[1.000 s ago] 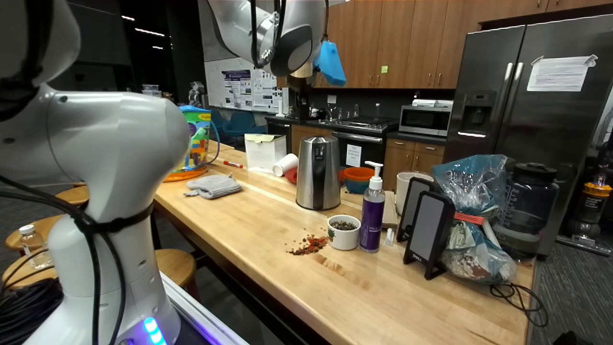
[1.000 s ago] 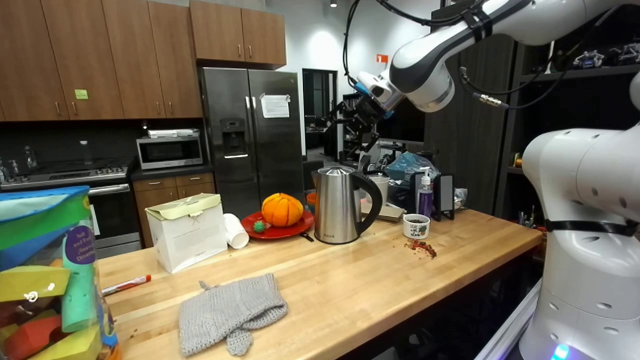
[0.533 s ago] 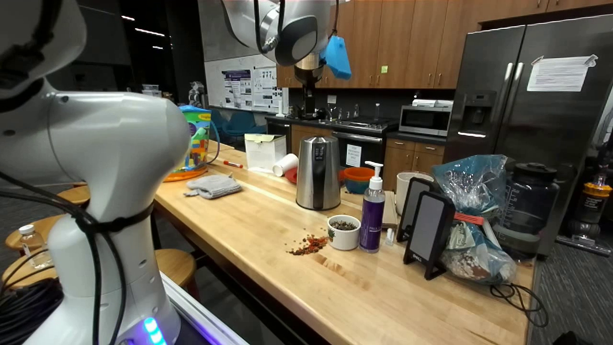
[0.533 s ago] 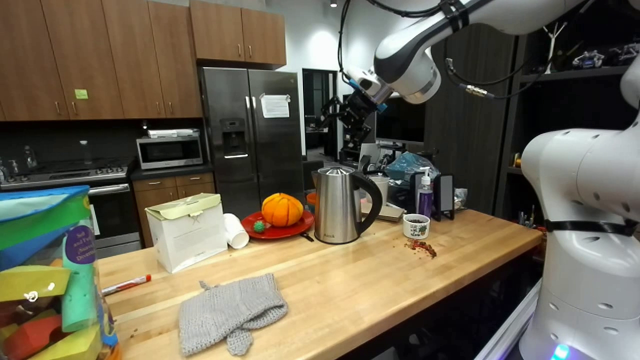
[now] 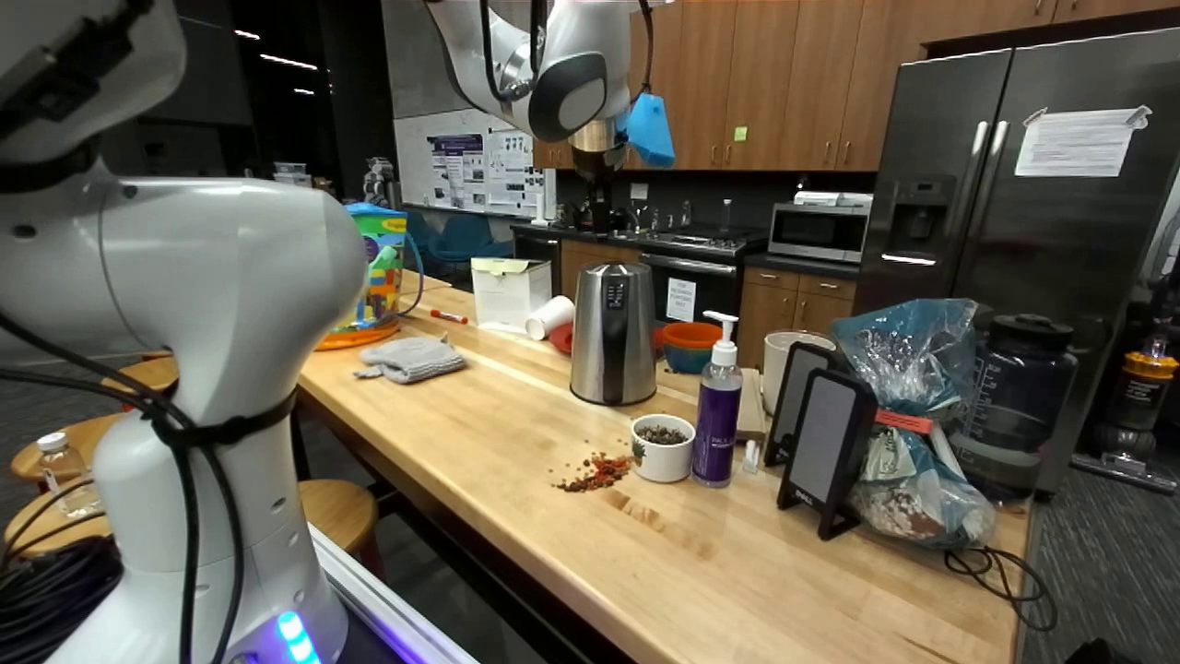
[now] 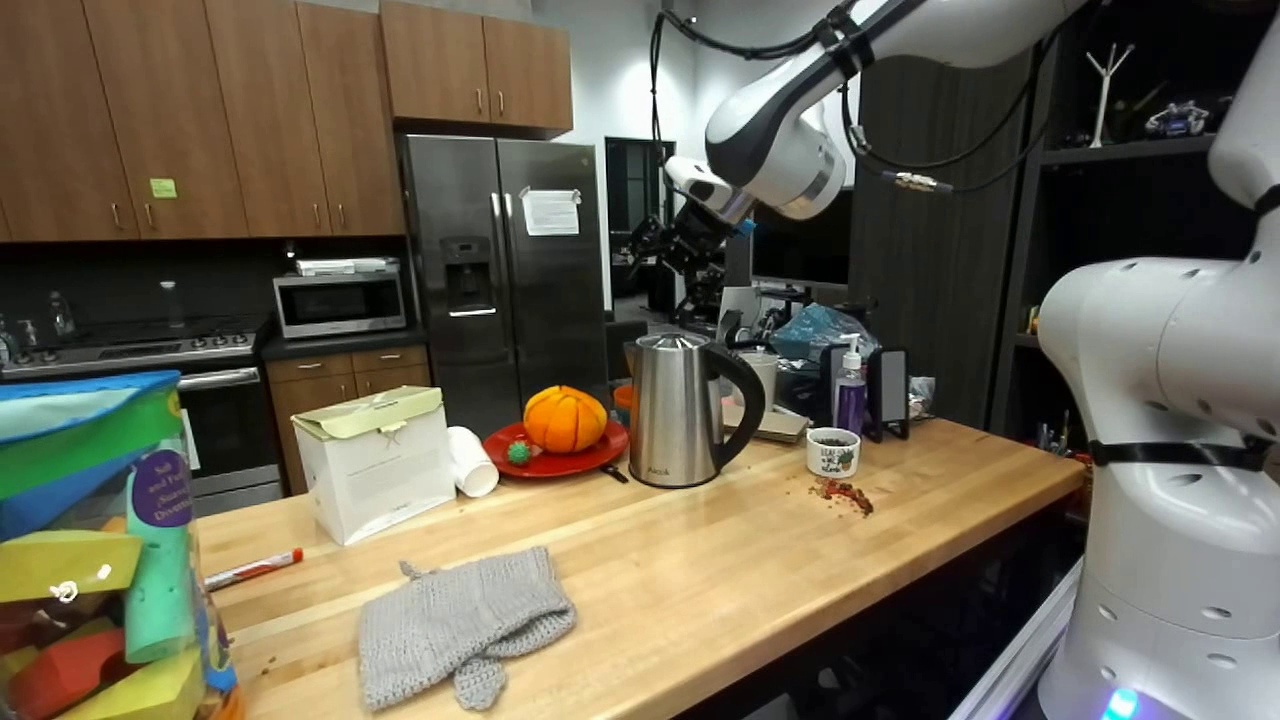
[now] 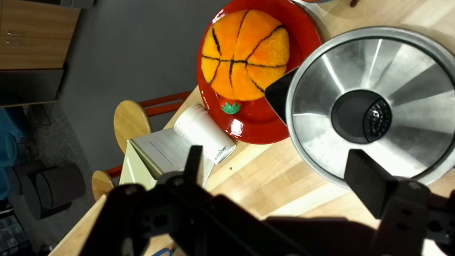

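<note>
My gripper (image 7: 277, 163) stands open, its fingers (image 7: 366, 181) wide apart and nothing between them. It hangs above a steel kettle (image 6: 665, 410) with a black handle (image 6: 745, 400), a gap showing below it in both exterior views. The wrist view shows the kettle's round lid (image 7: 320, 96) partly behind one finger. Beside it lies a red plate (image 7: 263, 133) bearing an orange plush ball (image 7: 245, 53) with black lines and a small green spiky piece (image 7: 231, 108). A white paper cup (image 7: 204, 133) lies on its side against a white box (image 6: 385, 475).
A grey knitted cloth (image 6: 460, 620) and a red marker (image 6: 255, 570) lie on the counter. Red and brown bits (image 5: 597, 470) are scattered by a small white bowl (image 5: 662, 461). A purple pump bottle (image 5: 715, 415), speakers (image 5: 825, 452) and bowls (image 5: 690, 355) stand nearby.
My arm has carried the gripper sideways to line up over the kettle in both exterior views, dropping slightly in the last half second. The counter objects have stayed put.
</note>
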Motion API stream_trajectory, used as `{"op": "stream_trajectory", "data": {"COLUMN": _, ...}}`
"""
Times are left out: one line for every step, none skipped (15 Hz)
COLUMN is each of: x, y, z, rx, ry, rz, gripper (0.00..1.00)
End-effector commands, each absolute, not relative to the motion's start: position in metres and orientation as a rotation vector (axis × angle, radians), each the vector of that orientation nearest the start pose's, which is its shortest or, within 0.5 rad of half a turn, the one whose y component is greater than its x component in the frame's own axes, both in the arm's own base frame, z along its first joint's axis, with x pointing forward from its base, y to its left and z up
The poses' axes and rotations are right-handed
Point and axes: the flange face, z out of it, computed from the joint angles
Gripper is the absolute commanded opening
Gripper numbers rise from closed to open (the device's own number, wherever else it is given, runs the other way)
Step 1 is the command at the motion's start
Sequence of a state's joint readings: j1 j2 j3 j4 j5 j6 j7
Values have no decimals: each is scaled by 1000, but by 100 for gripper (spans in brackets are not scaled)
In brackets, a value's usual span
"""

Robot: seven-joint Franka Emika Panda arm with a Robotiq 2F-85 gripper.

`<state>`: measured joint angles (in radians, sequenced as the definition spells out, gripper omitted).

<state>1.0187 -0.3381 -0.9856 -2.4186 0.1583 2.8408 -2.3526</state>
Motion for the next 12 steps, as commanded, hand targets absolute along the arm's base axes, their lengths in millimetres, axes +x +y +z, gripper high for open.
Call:
{"op": "stream_trajectory", "data": {"x": 522, "y": -16, "z": 436, "rx": 1234, "ry": 2356, "rz": 739, "gripper": 100}}
{"op": "stream_trajectory", "data": {"x": 523, "y": -18, "z": 432, "rx": 1244, "ry": 2361, "rz": 731, "gripper": 100}}
{"op": "stream_trajectory", "data": {"x": 523, "y": -20, "z": 429, "rx": 1253, "ry": 2364, "rz": 724, "gripper": 100}}
{"op": "stream_trajectory", "data": {"x": 524, "y": -22, "z": 426, "rx": 1261, "ry": 2369, "rz": 719, "gripper": 100}}
{"op": "stream_trajectory", "data": {"x": 524, "y": -23, "z": 424, "rx": 1267, "ry": 2372, "rz": 717, "gripper": 100}}
{"op": "stream_trajectory", "data": {"x": 524, "y": -25, "z": 422, "rx": 1273, "ry": 2375, "rz": 716, "gripper": 100}}
{"op": "stream_trajectory", "data": {"x": 525, "y": -26, "z": 420, "rx": 1278, "ry": 2377, "rz": 717, "gripper": 100}}
{"op": "stream_trajectory", "data": {"x": 525, "y": -27, "z": 419, "rx": 1280, "ry": 2378, "rz": 718, "gripper": 100}}
{"op": "stream_trajectory", "data": {"x": 526, "y": -27, "z": 419, "rx": 1279, "ry": 2380, "rz": 721, "gripper": 100}}
{"op": "stream_trajectory", "data": {"x": 527, "y": -27, "z": 420, "rx": 1278, "ry": 2382, "rz": 723, "gripper": 100}}
{"op": "stream_trajectory", "data": {"x": 528, "y": -27, "z": 420, "rx": 1280, "ry": 2383, "rz": 726, "gripper": 100}}
{"op": "stream_trajectory", "data": {"x": 529, "y": -28, "z": 421, "rx": 1280, "ry": 2382, "rz": 729, "gripper": 100}}
